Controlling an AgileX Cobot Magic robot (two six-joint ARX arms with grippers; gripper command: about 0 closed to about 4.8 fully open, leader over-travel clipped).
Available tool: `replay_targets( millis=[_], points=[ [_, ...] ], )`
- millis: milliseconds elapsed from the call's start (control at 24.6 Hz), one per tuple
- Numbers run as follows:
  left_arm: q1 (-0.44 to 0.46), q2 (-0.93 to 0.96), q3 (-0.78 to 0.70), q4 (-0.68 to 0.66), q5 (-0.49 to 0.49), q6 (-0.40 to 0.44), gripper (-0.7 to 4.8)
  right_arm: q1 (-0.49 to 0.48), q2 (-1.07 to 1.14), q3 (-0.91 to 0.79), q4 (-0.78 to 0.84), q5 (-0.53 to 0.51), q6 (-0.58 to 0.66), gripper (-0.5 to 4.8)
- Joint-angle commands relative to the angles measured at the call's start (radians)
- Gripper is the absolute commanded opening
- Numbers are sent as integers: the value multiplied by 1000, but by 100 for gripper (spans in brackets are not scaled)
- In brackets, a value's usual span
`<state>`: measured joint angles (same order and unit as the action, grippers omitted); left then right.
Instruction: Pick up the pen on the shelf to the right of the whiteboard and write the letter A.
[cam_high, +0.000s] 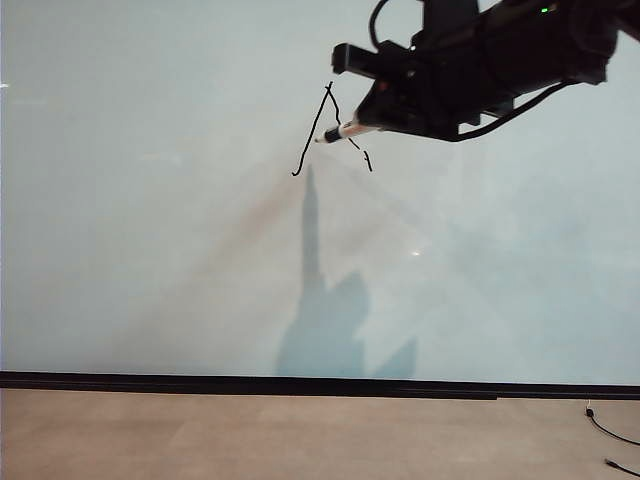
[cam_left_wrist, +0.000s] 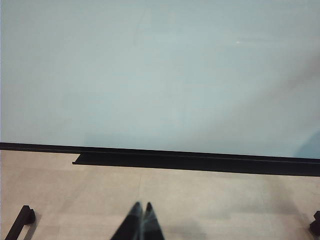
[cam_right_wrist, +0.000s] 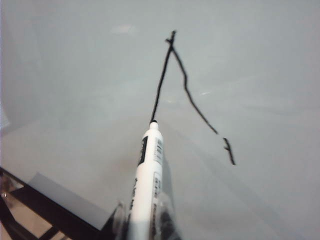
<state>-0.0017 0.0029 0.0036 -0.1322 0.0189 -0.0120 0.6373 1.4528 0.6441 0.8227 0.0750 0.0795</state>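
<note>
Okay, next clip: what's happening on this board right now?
The right gripper holds the pen, jaws shut on it, tip just off the whiteboard near the left stroke. The letter A is partly drawn: two slanted strokes meet at the top, the right one with a gap low down, and no crossbar yet. The left gripper hangs shut and empty low by the floor, away from the writing.

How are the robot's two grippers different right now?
The right gripper is up in front of the whiteboard; the left gripper sits low over the floor. The right one is shut on the pen; the left one holds nothing. Both have dark fingers.
</note>
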Motion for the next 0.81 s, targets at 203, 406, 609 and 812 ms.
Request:
replay_targets(
  millis=[203, 406, 609, 812],
  points=[
    [0, 0, 3, 6, 4, 4, -4, -12, 17, 41, 11, -30, -37, -6],
    [0, 0, 3, 6, 4, 4, -4, -15, 32, 72, 3, -30, -47, -6],
    [0, 0, 3, 6, 4, 4, -4, -19, 38, 91, -16, -28, -48, -6],
    [0, 0, 3, 6, 4, 4, -4, -18, 37, 93, -19, 23, -51, -6]
  ],
)
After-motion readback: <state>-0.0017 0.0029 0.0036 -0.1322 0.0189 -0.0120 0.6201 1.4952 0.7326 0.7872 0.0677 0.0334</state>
